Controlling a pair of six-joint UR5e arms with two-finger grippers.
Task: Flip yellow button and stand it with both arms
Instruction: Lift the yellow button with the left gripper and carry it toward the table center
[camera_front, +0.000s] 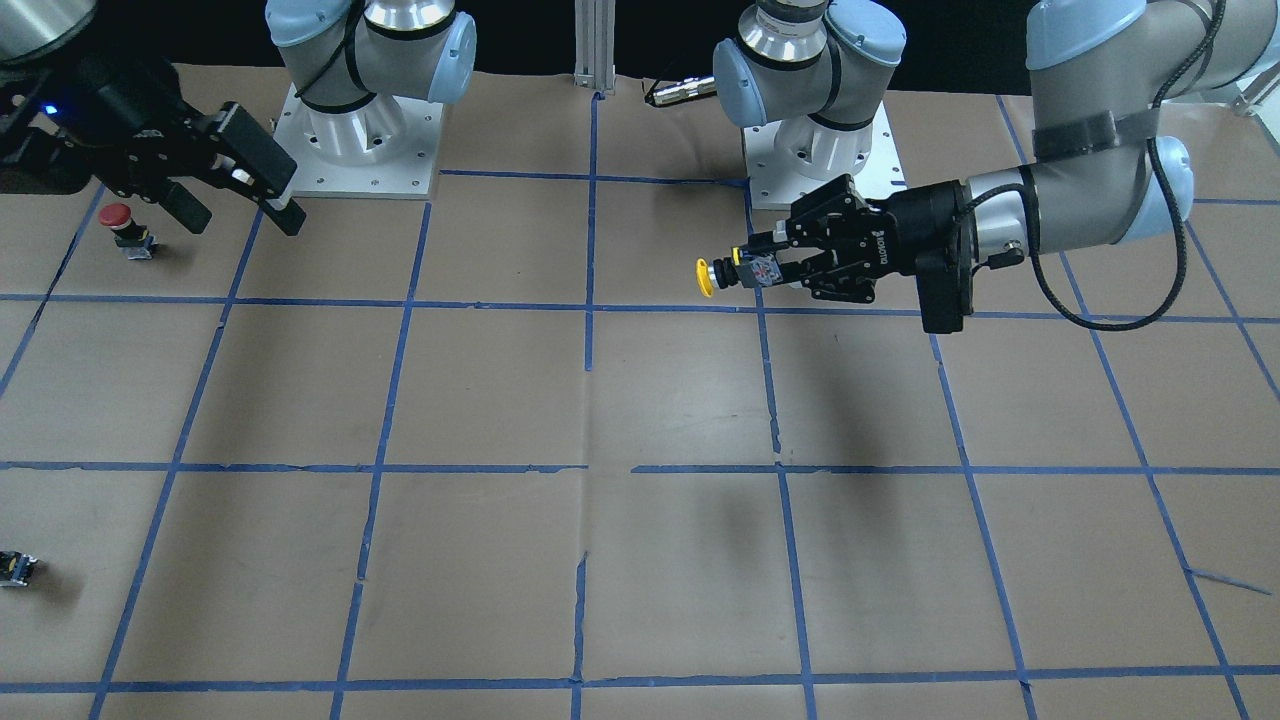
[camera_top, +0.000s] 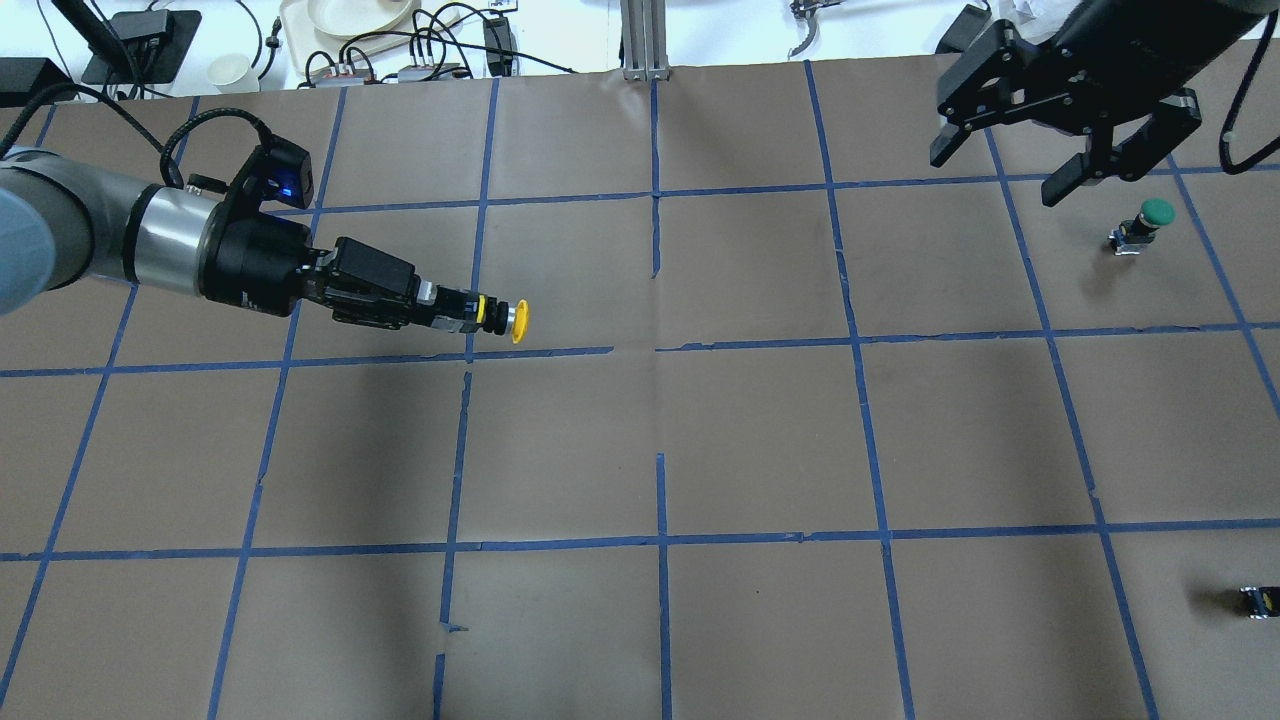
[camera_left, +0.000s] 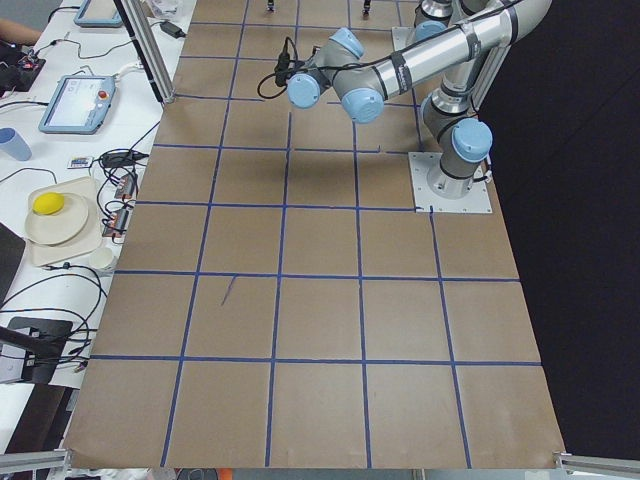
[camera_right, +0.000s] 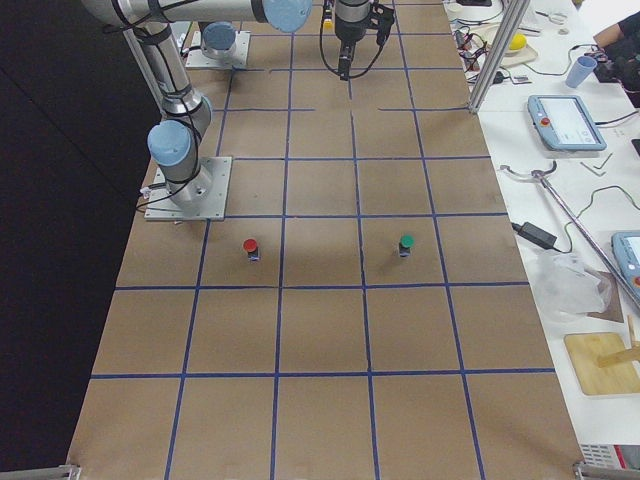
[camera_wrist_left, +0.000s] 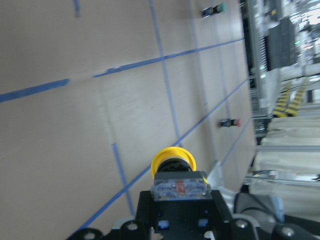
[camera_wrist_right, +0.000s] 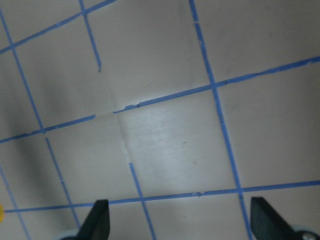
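Bright overhead light, soft shadows; wrist cams blurry, rt glare.

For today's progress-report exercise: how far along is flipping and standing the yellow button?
Done: the left gripper holds the yellow button clear of the table, jaws shut on its body, cap sideways. In hand: that midair hold. Left: the right gripper, jaws open, is far off; flipping and standing remain.

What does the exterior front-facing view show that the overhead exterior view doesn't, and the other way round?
Only front-facing: the red button and both arm bases. Only overhead: the green button and the cluttered bench beyond the table. Both: the left arm, jaws shut on the yellow button held sideways above the table, the right arm with jaws open, and a small dark part.
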